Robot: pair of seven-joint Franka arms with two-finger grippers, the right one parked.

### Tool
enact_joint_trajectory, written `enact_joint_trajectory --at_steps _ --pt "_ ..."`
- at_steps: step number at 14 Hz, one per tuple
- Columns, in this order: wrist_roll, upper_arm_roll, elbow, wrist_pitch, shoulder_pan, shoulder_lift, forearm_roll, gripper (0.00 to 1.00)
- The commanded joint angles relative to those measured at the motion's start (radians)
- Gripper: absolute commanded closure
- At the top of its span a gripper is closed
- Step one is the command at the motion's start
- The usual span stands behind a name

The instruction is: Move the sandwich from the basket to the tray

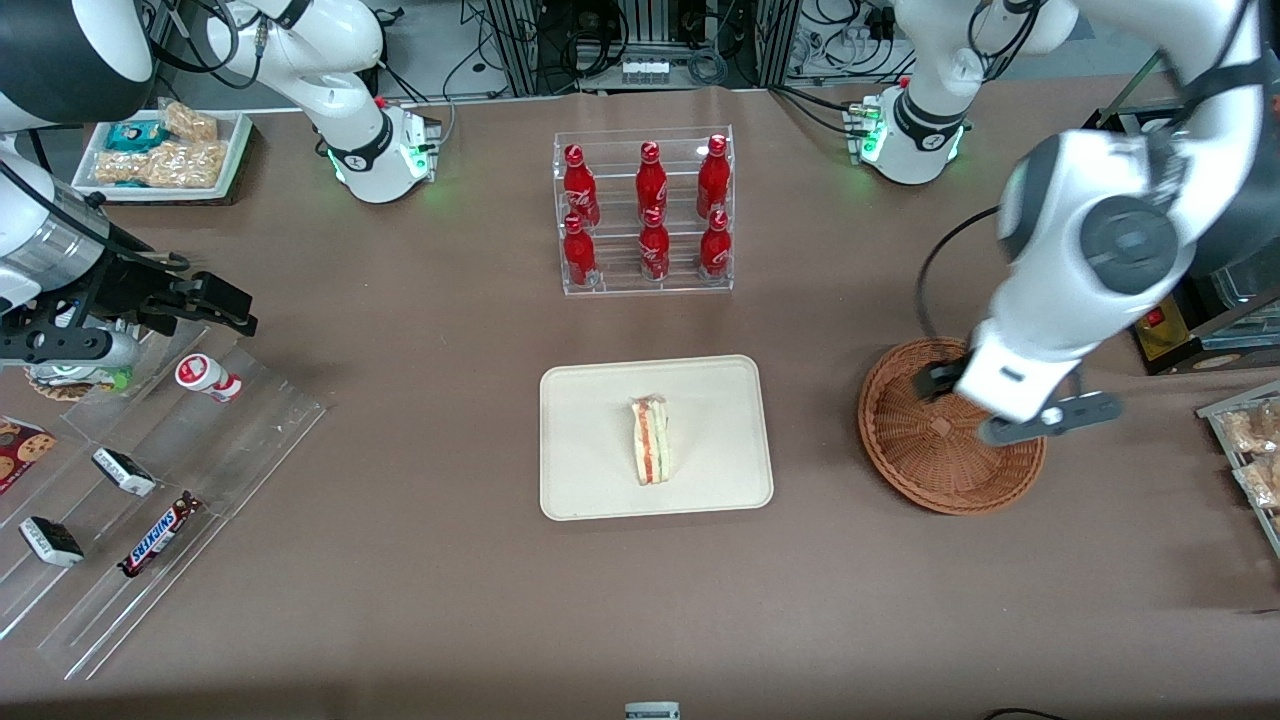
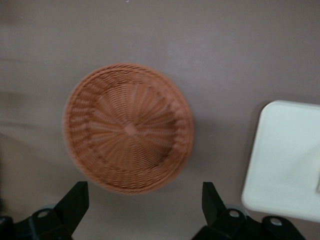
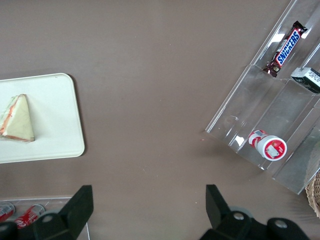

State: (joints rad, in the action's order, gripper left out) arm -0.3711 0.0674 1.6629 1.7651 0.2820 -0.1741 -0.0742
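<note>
In the front view the sandwich (image 1: 650,439) stands on its edge near the middle of the tray (image 1: 570,480), so the placing looks done. The left arm's gripper (image 1: 1000,405) hangs above the basket (image 1: 925,465), which sits well apart from the tray toward the working arm's end of the table; my guess is it is there because the arm is clearing off after the drop. A clear rack holding 6 red bottles (image 1: 645,210) stands farther from the camera than the tray, and everything rests on a plain brown table (image 1: 400,560), with cables and frames at the room's edge. In the left wrist view the basket (image 2: 128,127) is empty, woven floor bare, with a corner of the tray (image 2: 285,160) beside it; the gripper's fingers (image 2: 75,202) are spread wide with nothing between them. In the right wrist view the sandwich (image 3: 16,119) lies on the tray (image 3: 60,130).
</note>
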Motion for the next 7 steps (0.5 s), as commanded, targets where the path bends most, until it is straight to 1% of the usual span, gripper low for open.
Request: enact_joint_trajectory --at_steps 1,3,4,5,7 --pt "0.209 -0.015 0.08 -0.051 -0.084 0.114 0.046 0.0" --pt "0.37 -0.015 0.078 -0.108 -0.124 0.16 0.048 0.0" --pt "0.45 -0.017 0.074 -0.128 -0.17 0.189 0.057 0.0" --pt "0.509 -0.018 0.064 -0.15 -0.199 0.209 0.079 0.0" --pt "0.581 -0.02 0.028 -0.159 -0.214 0.225 0.086 0.0"
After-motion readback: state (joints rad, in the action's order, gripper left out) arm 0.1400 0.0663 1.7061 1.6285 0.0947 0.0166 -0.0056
